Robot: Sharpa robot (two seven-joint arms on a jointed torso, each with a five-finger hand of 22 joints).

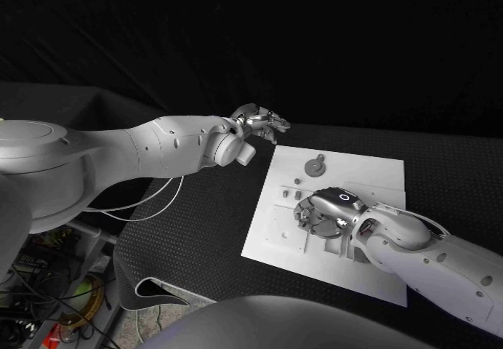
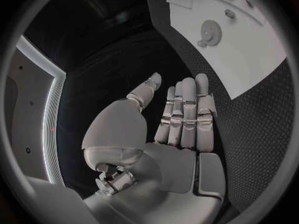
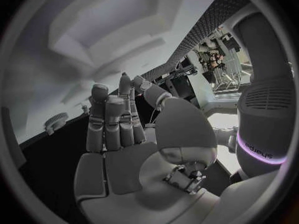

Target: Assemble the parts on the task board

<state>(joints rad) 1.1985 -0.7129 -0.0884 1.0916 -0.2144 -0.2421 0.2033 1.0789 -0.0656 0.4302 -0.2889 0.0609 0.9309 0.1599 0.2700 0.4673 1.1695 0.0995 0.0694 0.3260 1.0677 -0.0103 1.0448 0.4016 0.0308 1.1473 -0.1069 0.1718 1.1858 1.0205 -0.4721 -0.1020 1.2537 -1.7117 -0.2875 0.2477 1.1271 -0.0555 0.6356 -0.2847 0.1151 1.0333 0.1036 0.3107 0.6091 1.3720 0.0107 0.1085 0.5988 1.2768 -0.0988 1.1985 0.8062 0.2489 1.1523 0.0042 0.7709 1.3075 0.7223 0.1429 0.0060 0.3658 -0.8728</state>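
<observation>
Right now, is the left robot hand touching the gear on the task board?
Apart. In the left wrist view, the left robot hand is open over the black table, with bare table between its fingertips and the gear lying on the white task board.

Black textured tabletop (image 1: 189, 240) at centre; loose white cables (image 1: 142, 207) draped off its left edge, nr floor clutter.
</observation>
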